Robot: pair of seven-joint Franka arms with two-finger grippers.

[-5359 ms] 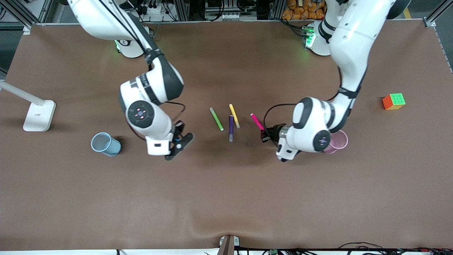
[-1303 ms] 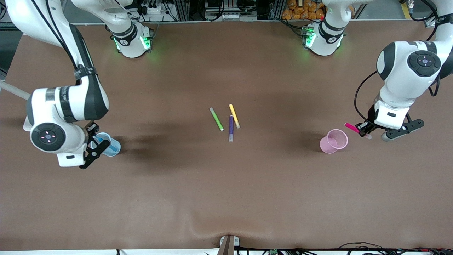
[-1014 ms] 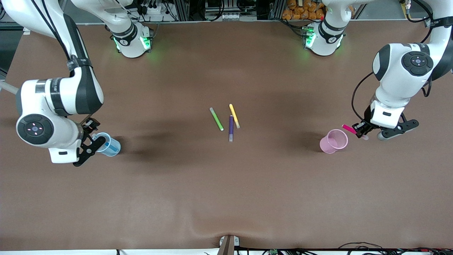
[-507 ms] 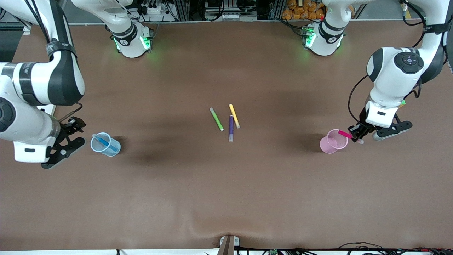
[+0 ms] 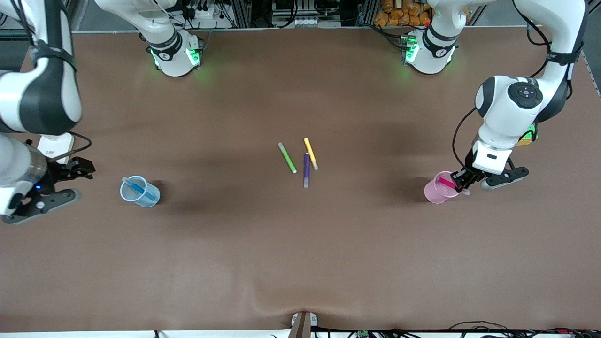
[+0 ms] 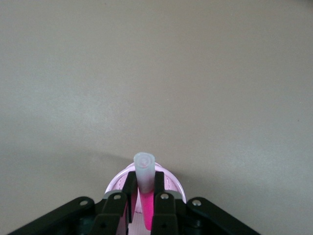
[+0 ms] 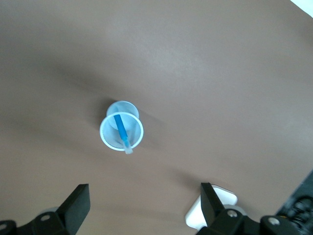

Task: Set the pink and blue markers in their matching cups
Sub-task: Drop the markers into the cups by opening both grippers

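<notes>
Over pink cup [image 5: 441, 188], left pincer [image 5: 460, 182] grips pink marker [image 5: 447, 182], tilted, tip inside rim; right pincer [image 5: 56, 185] wide, idle.

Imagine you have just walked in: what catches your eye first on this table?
The left tool holds the pink marker over the pink cup at the left arm's end. At the right arm's end the blue marker stands in the blue cup, with the right tool open beside it.
</notes>
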